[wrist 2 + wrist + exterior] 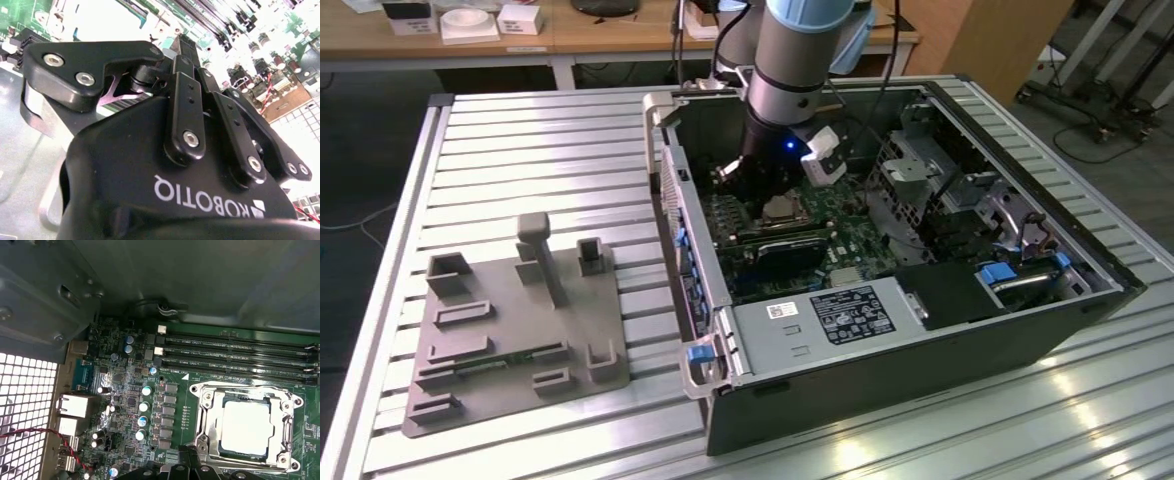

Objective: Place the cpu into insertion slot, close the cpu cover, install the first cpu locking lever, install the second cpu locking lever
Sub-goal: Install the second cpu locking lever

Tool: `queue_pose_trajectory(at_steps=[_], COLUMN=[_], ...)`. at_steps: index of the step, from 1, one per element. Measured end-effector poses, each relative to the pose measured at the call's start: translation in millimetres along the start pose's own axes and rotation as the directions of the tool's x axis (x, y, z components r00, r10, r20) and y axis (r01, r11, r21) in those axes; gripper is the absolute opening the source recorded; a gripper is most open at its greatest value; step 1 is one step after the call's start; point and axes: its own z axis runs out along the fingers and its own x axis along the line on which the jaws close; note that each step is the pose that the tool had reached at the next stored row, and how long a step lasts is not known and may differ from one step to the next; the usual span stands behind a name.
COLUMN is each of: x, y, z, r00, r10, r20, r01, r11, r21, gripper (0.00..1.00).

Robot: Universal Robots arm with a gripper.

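In the first wrist view the cpu [246,426], a pale silvery square, sits in the insertion slot [205,440] on the green board. The cpu cover [280,405], a silvery frame with a window, lies flat around it. The tip of my gripper [189,456] is right at the socket's edge, its dark fingers together with nothing between them. The second wrist view looks along the gripper [177,42], whose links converge to a narrow tip over the board. In the exterior view the arm reaches down into the open case, the gripper [754,182] just beside the cpu [783,207].
Long memory slots [235,352] run beside the socket, under the grey case wall [200,275]. A perforated rear grille [25,405] and red wire [60,437] are nearby. The power supply [854,315] fills the case front. A grey fixture plate [520,330] lies on the slatted table at the exterior view's left.
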Motion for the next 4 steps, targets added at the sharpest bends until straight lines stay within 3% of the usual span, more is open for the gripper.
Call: queue_pose_trajectory(at_steps=[4], x=[0.0], y=[0.0], z=[-0.1], r00=[1.0], r10=[-0.001], r20=[-0.0002], r01=[0.001], r11=[1.0], r21=[0.0002], gripper=[0.11])
